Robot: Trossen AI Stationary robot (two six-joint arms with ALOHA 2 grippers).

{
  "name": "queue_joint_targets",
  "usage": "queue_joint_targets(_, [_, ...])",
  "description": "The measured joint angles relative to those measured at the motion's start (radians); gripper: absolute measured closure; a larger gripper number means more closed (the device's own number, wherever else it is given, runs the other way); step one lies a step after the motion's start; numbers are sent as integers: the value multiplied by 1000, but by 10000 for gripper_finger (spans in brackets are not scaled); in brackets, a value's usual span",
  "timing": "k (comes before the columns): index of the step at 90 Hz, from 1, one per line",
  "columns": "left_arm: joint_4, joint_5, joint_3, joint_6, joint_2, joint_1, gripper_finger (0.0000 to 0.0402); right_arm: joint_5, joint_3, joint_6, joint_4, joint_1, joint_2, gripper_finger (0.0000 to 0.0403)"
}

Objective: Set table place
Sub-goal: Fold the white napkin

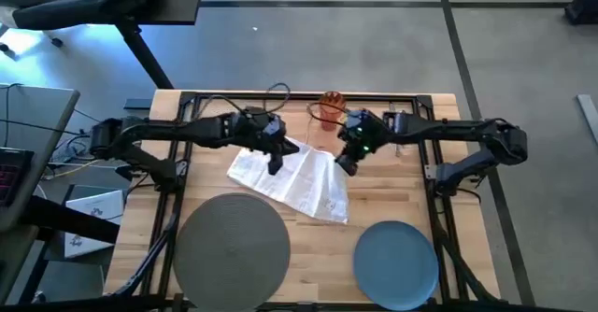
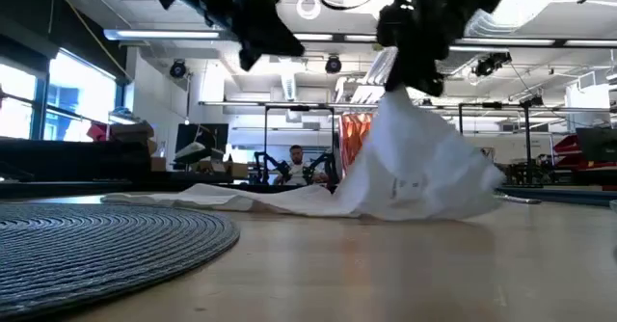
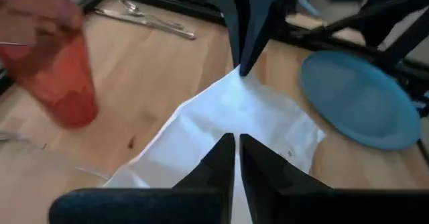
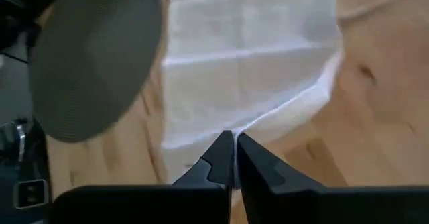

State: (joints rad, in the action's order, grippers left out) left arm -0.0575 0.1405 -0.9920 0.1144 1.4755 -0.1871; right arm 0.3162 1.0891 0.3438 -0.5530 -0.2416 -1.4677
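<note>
Setting: Butcher-block table (image 1: 402,195) in an open workshop, black rail frame round its edges.
Napkin: White paper napkin (image 1: 297,183) lies unfolded at the table's middle, one edge pulled up into a peak, the rest trailing flat.
Right gripper: right gripper (image 1: 344,165) pinches that raised edge, fingers closed on the paper, apparently to lift or drag it toward its spot.
Left gripper: left gripper (image 1: 274,165) hangs just above the napkin's other side, fingers drawn together on nothing.
Placemat: Grey woven placemat (image 1: 229,245) sits at the near edge, left side.
Plate: Blue plate (image 1: 397,258) rests at the near edge, right side, not yet on the mat.
Tumbler: Orange tumbler (image 1: 328,109) stands by the far edge, behind the right wrist.
Cutlery: Silver cutlery (image 3: 144,19) lies along the right rail; pieces hard to tell apart.
Hidden: Overhead, the arms cover the napkin's far edge.
</note>
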Motion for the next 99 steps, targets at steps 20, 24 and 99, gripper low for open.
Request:
queue_joint_targets(20, [192, 99, 0, -14, 139, 1, 313, 37, 119, -52, -99, 29, -123, 403])
queue_joint_targets(24, [227, 121, 0, -16, 163, 4, 299, 37, 131, -59, -109, 39, -130, 403])
queue_joint_targets(99, [401, 80, -74, -321, 337, 95, 244, 102, 160, -139, -185, 92, -127, 403])
